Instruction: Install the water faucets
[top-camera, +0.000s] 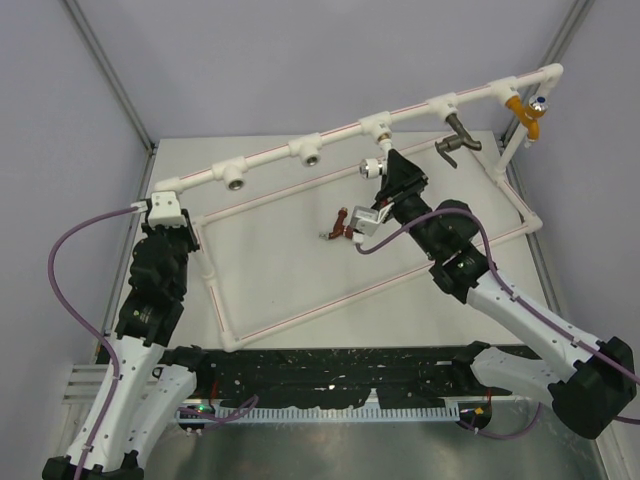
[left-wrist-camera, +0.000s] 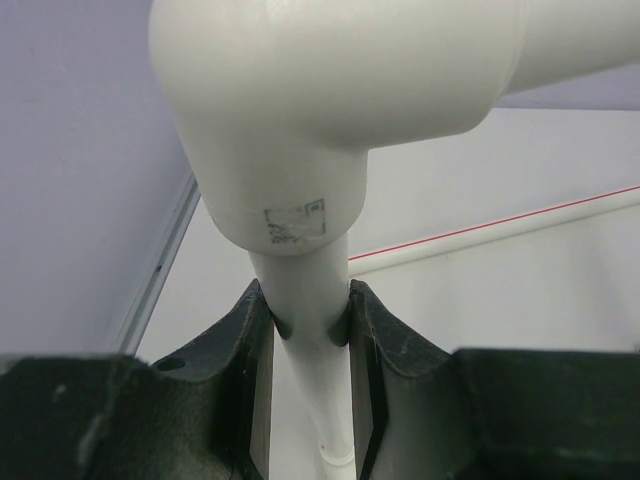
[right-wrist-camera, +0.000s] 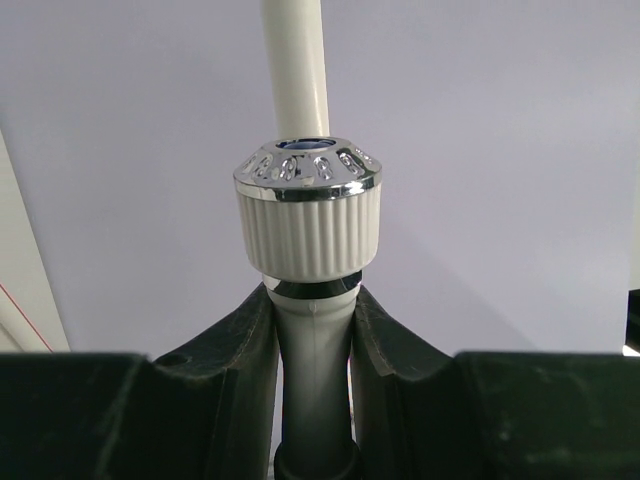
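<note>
My right gripper (top-camera: 388, 172) (right-wrist-camera: 312, 300) is shut on the grey-white body of the white faucet; its ribbed white knob with a silver-and-blue cap (right-wrist-camera: 308, 215) (top-camera: 372, 167) sticks out past the fingertips. It is held just below a tee socket (top-camera: 380, 131) of the white pipe frame (top-camera: 270, 160). The reddish-brown faucet (top-camera: 340, 224) lies on the table beside my right wrist. My left gripper (top-camera: 165, 212) (left-wrist-camera: 310, 300) is shut on the frame's upright leg (left-wrist-camera: 312, 340), right under its corner elbow (left-wrist-camera: 330, 110).
Two more open tee sockets (top-camera: 237, 180) (top-camera: 311, 155) sit on the top rail. A dark grey tap (top-camera: 458, 142) and an orange tap (top-camera: 530, 116) hang from the rail's right end. The frame's lower rails (top-camera: 300, 315) lie on the grey table. Purple walls surround it.
</note>
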